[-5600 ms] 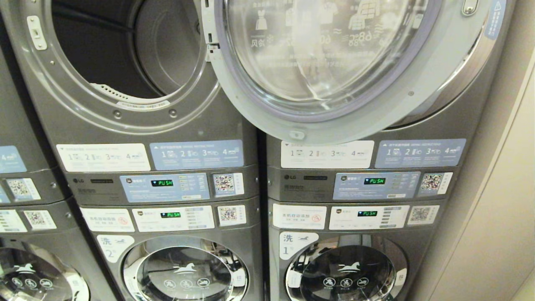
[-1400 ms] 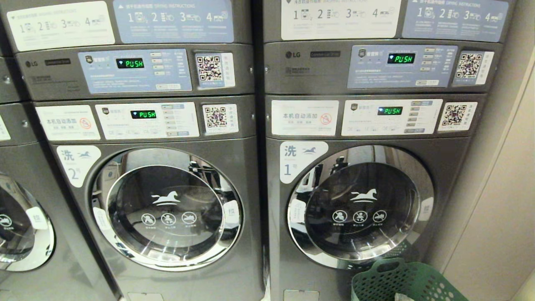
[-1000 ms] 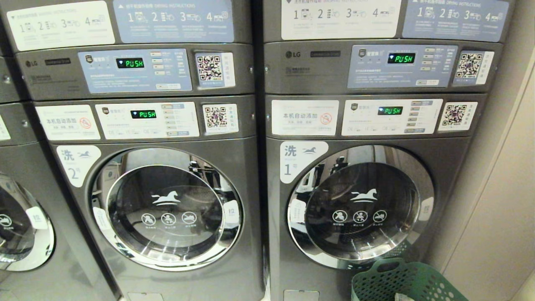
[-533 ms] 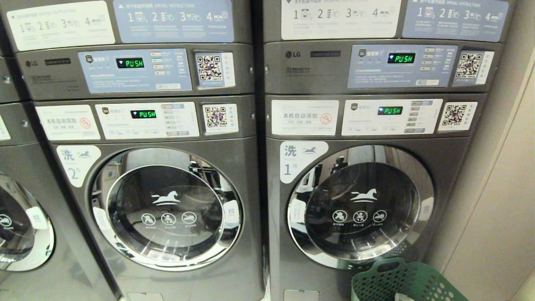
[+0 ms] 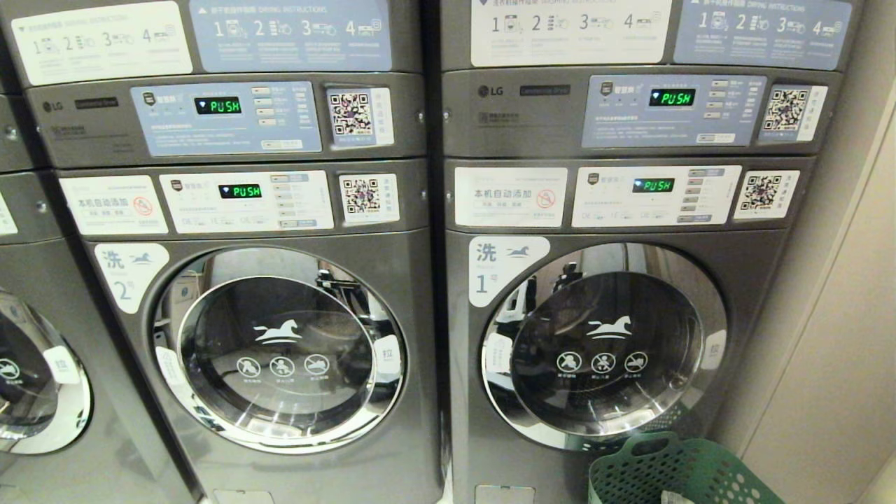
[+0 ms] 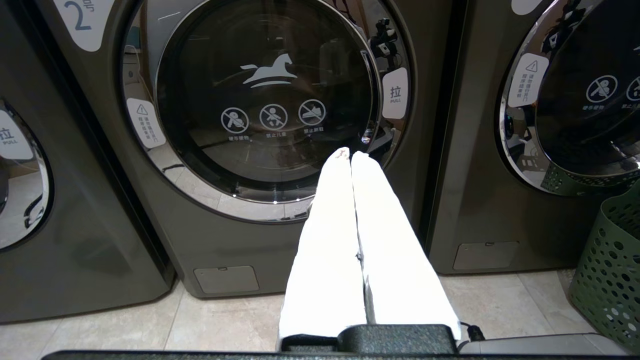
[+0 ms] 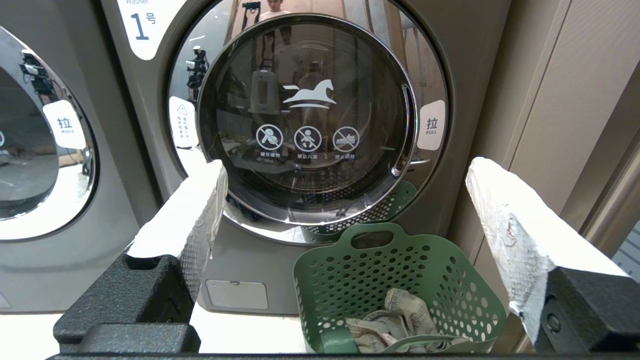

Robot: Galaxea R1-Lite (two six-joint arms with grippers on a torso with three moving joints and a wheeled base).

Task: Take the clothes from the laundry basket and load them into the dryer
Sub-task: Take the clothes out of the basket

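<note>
Clothes (image 7: 395, 325): crumpled pale heap at bottom of green laundry basket (image 7: 350, 270), on floor before washer no. 1 (image 7: 310, 130), beside wall. Right gripper (image 7: 345, 200): fingers spread wide, empty, level with basket. Left gripper (image 6: 350, 155): fingers pressed together, empty, facing washer no. 2 (image 6: 265, 100).

washer doors (image 5: 280, 350): 3 | green basket (image 5: 672, 472): 1 | QR stickers (image 5: 352, 114): 4 | clothes (image 7: 400, 325): maybe 1 bundle

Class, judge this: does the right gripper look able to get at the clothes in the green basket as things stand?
Probably yes: the right gripper is open, and the clothes lie uncovered in the open-topped basket just below it.
</note>
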